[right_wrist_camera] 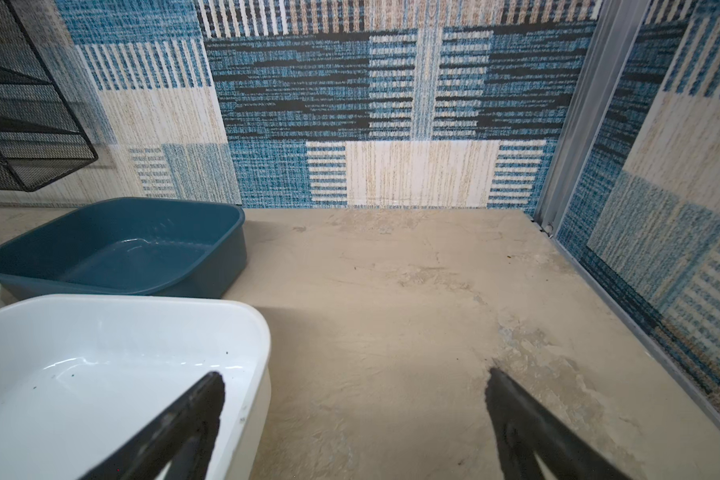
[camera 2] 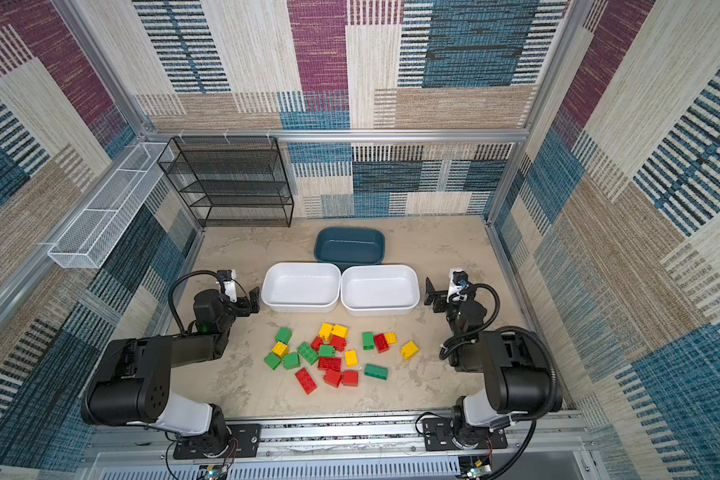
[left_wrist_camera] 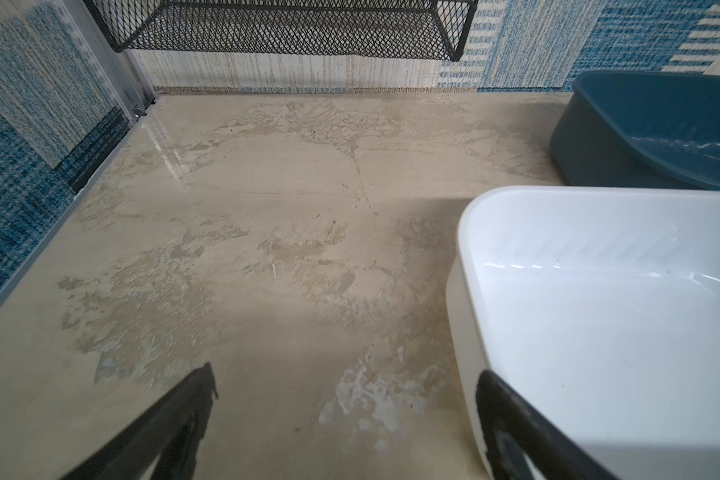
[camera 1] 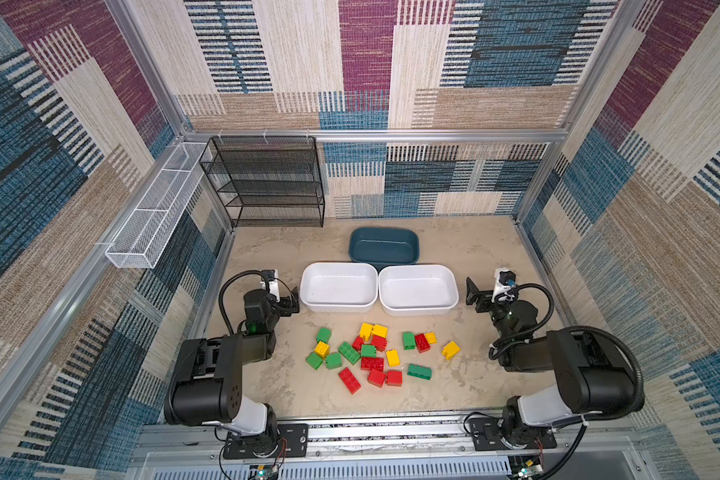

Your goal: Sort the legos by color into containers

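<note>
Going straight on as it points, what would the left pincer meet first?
Probably the glossy white plastic tub beside it: one finger lines up with its corner, height unclear. Otherwise bare beige tabletop.

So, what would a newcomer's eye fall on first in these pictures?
The bright heap of red, green and yellow legos lies on the table's near middle. Behind it stand two empty white tubs side by side, a teal tub further back. Both open, the left gripper and right gripper flank them.
</note>
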You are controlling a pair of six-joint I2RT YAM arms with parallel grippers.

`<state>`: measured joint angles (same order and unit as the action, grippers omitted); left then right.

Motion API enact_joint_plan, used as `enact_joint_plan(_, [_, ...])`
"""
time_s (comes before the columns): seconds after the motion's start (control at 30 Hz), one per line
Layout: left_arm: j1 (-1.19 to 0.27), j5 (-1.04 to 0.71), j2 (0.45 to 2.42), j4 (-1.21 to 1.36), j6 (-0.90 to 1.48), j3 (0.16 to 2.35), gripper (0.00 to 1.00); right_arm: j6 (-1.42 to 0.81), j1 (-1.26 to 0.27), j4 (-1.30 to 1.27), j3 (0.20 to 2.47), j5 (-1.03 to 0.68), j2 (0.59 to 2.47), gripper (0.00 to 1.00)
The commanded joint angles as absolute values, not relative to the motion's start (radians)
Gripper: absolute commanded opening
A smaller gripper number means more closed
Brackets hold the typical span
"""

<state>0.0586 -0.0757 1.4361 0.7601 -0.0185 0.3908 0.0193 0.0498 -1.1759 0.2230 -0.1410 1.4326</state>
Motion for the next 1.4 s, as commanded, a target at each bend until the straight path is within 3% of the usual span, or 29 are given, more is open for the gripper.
enact_joint_plan(0.0, [0.058,0.0,1.313,0.668,0.035,0.401,1.0,0.034,0.049,-1.062,0.257,-0.173,1.347,0.99])
enact_joint_plan(0.13, [0.058,0.06,1.212,0.541,0.079,0.444,1.0,0.038,0.049,-0.918,0.305,-0.204,1.209,0.99])
enact_joint_plan(0.33, [0.057,0.061,1.074,0.129,0.198,0.652,0.98,0.016,0.049,-0.658,0.431,-0.294,1.072,0.99])
enact_joint_plan(0.5, [0.049,-0.091,1.09,-0.276,0.255,0.891,0.96,0.001,0.049,-0.348,0.603,-0.393,1.037,0.99])
enact_joint_plan(0.73, [-0.023,-0.268,1.068,-0.573,0.235,0.95,1.0,-0.005,0.045,-0.036,0.766,-0.607,1.027,0.99])
enact_joint_plan(1.03, [-0.272,-0.145,1.014,-0.737,0.227,0.897,0.97,-0.006,-0.069,0.212,0.91,-0.704,1.091,0.99])
enact_joint_plan(1.37, [-0.44,0.01,1.202,-0.696,0.156,0.874,0.89,-0.05,-0.211,0.278,0.84,-0.702,1.04,0.99])
